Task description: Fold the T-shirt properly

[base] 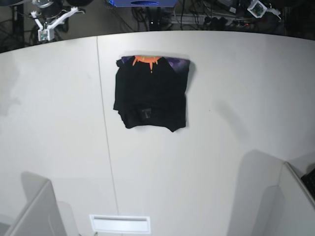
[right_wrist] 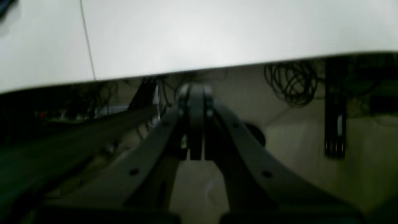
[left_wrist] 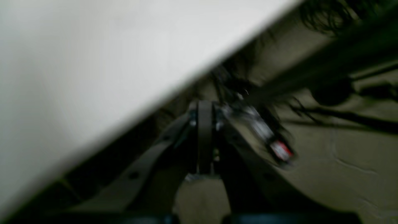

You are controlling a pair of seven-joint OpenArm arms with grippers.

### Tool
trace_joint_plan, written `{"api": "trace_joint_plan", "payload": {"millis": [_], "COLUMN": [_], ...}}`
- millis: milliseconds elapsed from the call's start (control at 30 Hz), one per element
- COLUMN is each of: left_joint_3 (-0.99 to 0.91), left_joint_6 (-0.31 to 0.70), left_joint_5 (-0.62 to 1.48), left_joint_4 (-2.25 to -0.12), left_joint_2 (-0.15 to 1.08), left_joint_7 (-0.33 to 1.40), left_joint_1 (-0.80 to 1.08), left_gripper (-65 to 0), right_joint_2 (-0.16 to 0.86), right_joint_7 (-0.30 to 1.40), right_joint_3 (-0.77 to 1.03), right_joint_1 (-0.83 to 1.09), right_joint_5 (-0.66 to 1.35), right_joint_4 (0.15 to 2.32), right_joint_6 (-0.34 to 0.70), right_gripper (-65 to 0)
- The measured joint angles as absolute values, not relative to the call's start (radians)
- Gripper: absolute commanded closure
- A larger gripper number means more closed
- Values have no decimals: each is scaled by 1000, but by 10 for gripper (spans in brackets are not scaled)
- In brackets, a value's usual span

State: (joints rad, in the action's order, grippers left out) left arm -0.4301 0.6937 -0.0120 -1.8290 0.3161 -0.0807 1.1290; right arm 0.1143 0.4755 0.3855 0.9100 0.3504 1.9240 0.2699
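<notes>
Left wrist view is blurred: the left gripper (left_wrist: 204, 124) hangs past the white table (left_wrist: 93, 62) edge, over the floor and a tangle of cables, with its jaws pressed together on nothing. No cloth shows here, so this arm has no part in any fold at this moment.

Right wrist view gives much the same: the right gripper (right_wrist: 196, 102) sits just off the table (right_wrist: 199, 34) edge, jaws drawn tight together and empty, with coiled cables (right_wrist: 290, 82) and the floor beyond. Only a corner of the shirt shows here, at the top left.

Base view carries the answer. The T-shirt (base: 151, 96) lies on the table (base: 236, 162) toward the far side, just right of the seam in the tabletop, folded into a compact, roughly square packet. An orange and purple print (base: 147, 61) peeks out along its far edge, and a small tag shows near the near edge. Sleeves appear tucked in; the left edge looks slightly uneven, with layers stepping out a little. Neither arm reaches over the table in this view. Judging from this, the folding looks finished or nearly so, with at most some tidying of that ragged left edge left to do.

No bin, box or tray for the shirt is visible; low partitions stand at the near corners, and nothing can be seen inside them
</notes>
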Motion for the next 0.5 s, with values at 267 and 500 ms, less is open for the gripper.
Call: {"api": "trace_joint_plan", "payload": {"millis": [267,500], "left_joint_3": [-305,-204], "left_joint_6": [688,688], "left_joint_5": [-20,-16], "left_joint_4": [-1411,-975], "left_joint_2": [315,311], "left_joint_7": [-88,-96], "left_joint_1": [1036,783], "left_gripper": [0,0], "right_joint_2": [125,156], "right_joint_7": [646,635], "right_joint_3": [188,37], "right_joint_1": [878,731], "right_joint_5": [359,347], "right_joint_4": [1764,1391], "right_joint_6": [272,268], "right_gripper": [0,0]}}
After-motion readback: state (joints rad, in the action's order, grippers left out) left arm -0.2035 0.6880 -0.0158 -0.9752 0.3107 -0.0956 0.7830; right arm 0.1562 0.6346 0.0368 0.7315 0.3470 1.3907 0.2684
